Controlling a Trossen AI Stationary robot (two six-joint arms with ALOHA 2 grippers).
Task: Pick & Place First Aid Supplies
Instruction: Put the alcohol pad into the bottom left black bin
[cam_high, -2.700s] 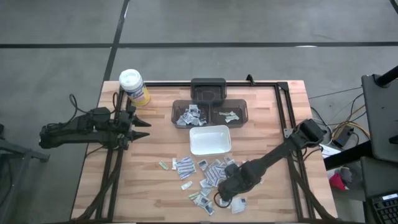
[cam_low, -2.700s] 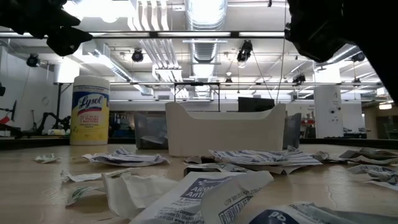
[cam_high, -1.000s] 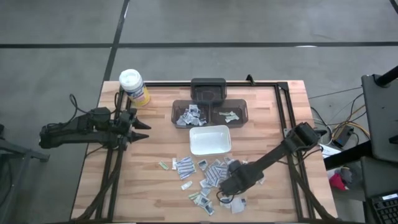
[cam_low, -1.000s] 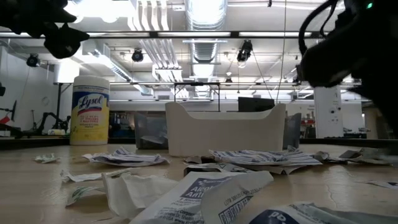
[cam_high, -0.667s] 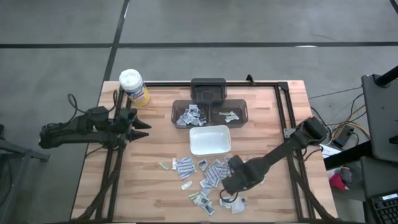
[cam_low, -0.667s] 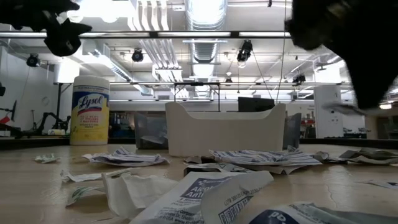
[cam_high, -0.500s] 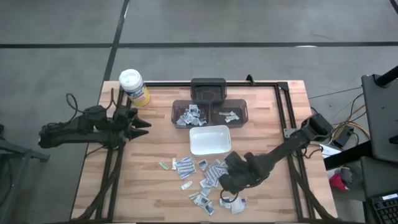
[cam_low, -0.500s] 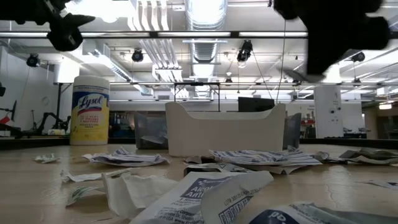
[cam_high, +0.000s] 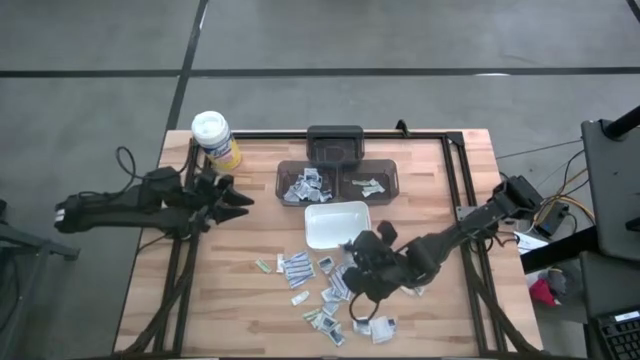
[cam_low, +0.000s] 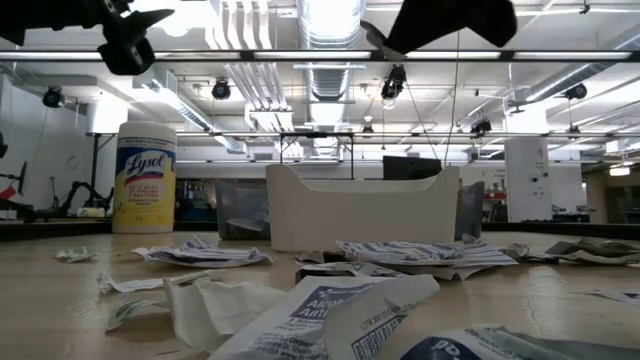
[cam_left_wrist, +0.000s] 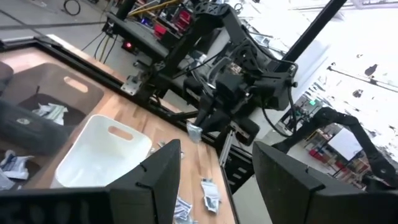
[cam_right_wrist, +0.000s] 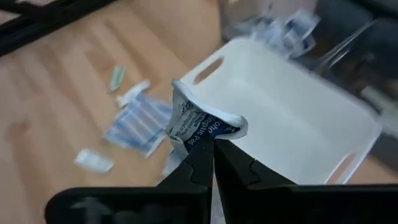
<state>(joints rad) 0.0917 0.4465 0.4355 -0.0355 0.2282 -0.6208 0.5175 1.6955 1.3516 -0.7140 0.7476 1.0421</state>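
While the right end effector pinches a crumpled packet by its edge above the white tray, it looks light, limp and slippery. Left end effector hangs released at the tabletop's left.

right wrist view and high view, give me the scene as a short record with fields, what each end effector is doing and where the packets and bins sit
right end effector: shut on a packet, held above the table beside the white tray
left end effector: open, empty, at the table's left side near the yellow canister
white tray: mid table, nothing seen inside
dark bins: behind the tray, packets in both compartments
loose packets: scattered on the wood in front of the tray
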